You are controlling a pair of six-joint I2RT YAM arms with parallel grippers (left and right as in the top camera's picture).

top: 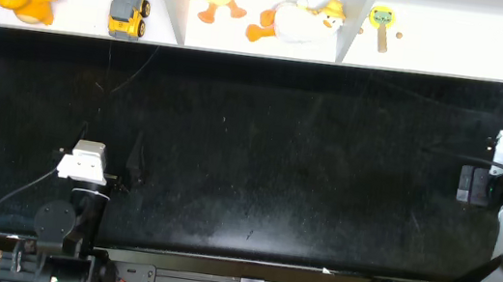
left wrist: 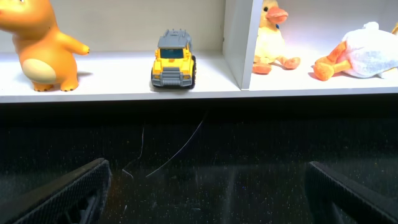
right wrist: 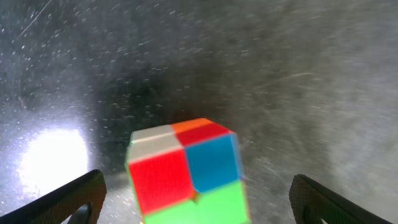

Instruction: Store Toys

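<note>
The right gripper (right wrist: 198, 194) is hanging over the multicoloured cube (right wrist: 186, 171) with its fingers spread wide, one on each side. Neither finger is touching the cube, and the gripper is clasping nothing. That straddle is probably lining up a pinch on two opposite flat faces.

The cube is apparently resting on the black table (top: 278, 164), well apart from the shelf (top: 72, 22) and out in front of its right part. It is looking hard and glossy, with square panels of red, blue, green, orange and white, so its sides should be offering firm purchase.

The left gripper (left wrist: 206, 167) is facing the shelf, likewise gaping and empty. On the shelf, a smooth orange figure (left wrist: 43, 43) and a blocky yellow truck (left wrist: 173, 59) are sharing one bay. In the bay beside them, a fuzzy yellow plush duck (left wrist: 273, 34) is sitting next to a soft white plush duck (left wrist: 373, 53).
</note>
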